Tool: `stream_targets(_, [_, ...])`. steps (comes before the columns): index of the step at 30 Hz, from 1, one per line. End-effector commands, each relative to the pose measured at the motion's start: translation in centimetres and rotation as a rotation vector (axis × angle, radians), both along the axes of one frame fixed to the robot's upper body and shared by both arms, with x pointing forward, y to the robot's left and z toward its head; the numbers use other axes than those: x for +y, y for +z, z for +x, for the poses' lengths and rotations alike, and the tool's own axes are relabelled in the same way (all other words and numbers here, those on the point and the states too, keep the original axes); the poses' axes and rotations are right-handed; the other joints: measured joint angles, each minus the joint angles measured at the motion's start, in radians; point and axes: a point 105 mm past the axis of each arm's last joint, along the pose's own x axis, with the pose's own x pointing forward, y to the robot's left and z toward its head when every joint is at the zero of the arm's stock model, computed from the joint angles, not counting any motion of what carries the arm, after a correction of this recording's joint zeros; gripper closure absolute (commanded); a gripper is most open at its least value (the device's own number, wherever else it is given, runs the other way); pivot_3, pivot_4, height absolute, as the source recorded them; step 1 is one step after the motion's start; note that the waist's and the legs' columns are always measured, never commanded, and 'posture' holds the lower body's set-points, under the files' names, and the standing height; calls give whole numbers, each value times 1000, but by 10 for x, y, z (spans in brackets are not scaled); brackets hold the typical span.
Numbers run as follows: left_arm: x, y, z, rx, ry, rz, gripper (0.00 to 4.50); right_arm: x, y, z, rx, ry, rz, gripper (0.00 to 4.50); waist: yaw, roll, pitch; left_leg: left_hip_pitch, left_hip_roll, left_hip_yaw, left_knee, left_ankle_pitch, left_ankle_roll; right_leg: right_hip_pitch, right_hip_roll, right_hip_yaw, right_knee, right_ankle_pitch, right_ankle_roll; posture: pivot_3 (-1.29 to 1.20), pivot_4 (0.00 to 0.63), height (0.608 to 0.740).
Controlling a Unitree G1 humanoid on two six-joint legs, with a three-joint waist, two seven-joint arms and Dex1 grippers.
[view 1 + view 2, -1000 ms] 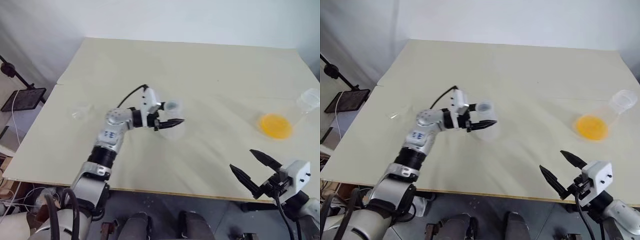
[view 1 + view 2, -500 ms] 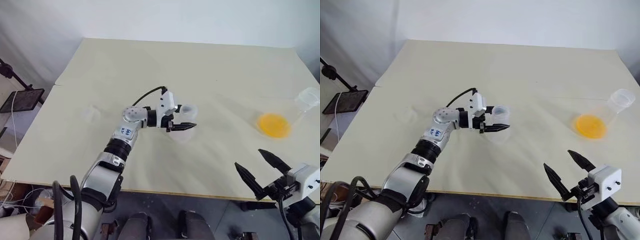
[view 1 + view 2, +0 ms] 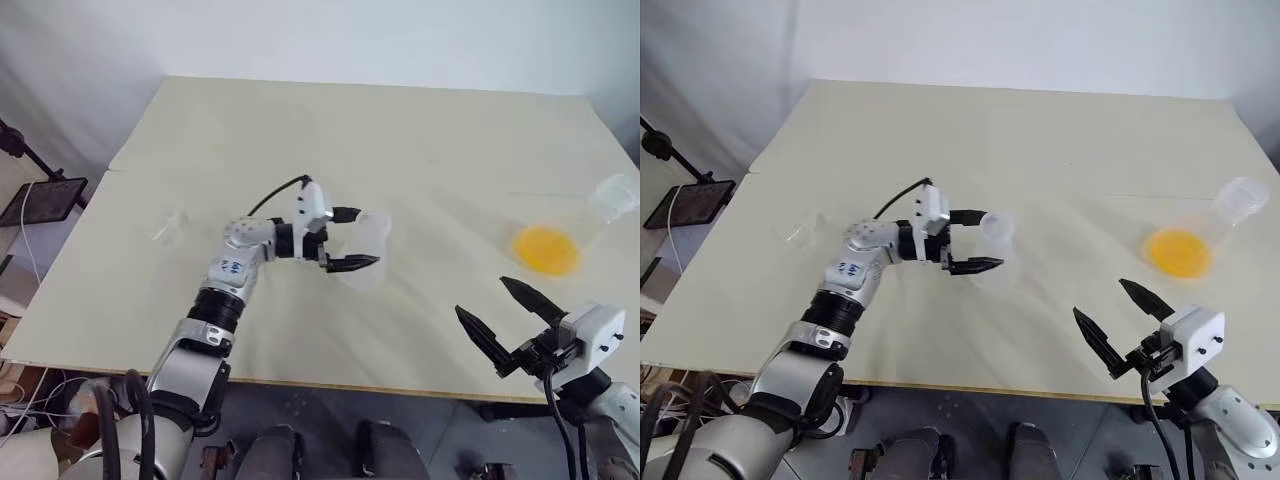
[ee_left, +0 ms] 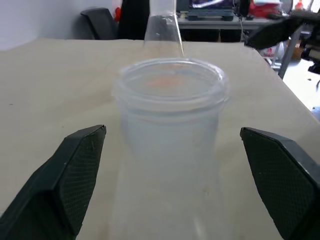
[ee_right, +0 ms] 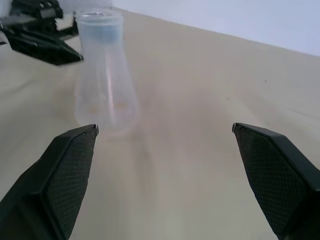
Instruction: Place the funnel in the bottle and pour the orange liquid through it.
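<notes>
The bottle (image 3: 362, 250) stands upright between the left gripper (image 3: 352, 240)'s spread, empty jaws; the right gripper (image 3: 503, 313), likewise open, waits well apart.

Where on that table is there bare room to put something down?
The far half of the table is bare, as is the stretch between the bottle and the flask of orange liquid. It is tight around the bottle, where the left gripper straddles it.
</notes>
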Motion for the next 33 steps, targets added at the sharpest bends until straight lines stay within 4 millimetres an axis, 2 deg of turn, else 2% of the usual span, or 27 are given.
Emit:
stream_targets(1, [24,12,-3,-29,40,-65,7,5,6,4,-22,43,-7,0,-2,0,0,0,0,0,0,0,0,0,0,0,0,0,0,0,150,740])
stream_targets(6, [72,7,-13,-12,160,-127,7,13,9,14,-32,104,-5,0,-4,0,0,0,1,-1,0,0,0,0,-1,1,0,0,0,0,150,740])
stream_targets(9, [103,0,-27,-18,257,-145,7,18,12,19,-40,144,-4,0,-6,0,0,0,1,-2,0,0,0,0,-3,2,0,0,0,0,150,740])
stream_targets(13, [148,-11,-44,-23,469,-164,7,25,18,26,-52,194,15,0,-3,0,0,0,1,-3,0,0,0,1,-5,6,0,0,0,0,150,740])
stream_targets(14, [173,-17,-50,-17,584,-184,7,31,19,26,-50,234,21,0,-2,0,0,0,1,-4,0,0,-1,1,-5,6,-1,0,0,0,150,740])
stream_targets(18, [244,-36,-78,-18,921,-201,7,48,21,25,-36,367,29,0,-7,0,0,1,2,-4,-1,-1,-2,1,-5,7,-1,0,-1,0,150,740])
stream_targets(20, [273,-44,-95,-11,1065,-217,7,57,24,27,-39,418,17,0,-8,0,0,1,3,-4,-1,-1,-2,1,-5,7,-1,0,-1,0,150,740])
stream_targets(22, [293,-52,-110,-2,1160,-213,7,64,28,31,-52,449,7,0,-9,0,0,1,3,-4,0,-1,-2,1,-5,7,-2,0,-1,0,150,740])
stream_targets(25, [310,-59,-126,7,1250,-196,7,71,35,34,-74,482,-6,0,0,0,0,1,3,-4,0,-2,-2,1,-7,7,-2,0,-2,0,150,740])
stream_targets(28, [314,-61,-129,13,1272,-194,7,74,40,36,-87,502,-15,0,1,0,0,1,2,-5,0,-2,-1,1,-8,7,-3,0,-2,0,150,740])
stream_targets(33, [297,-51,-107,3,1214,-208,7,75,39,36,-86,506,-21,0,-2,-1,-1,1,1,-5,-1,-3,-1,1,-8,7,-3,0,-2,0,150,740])
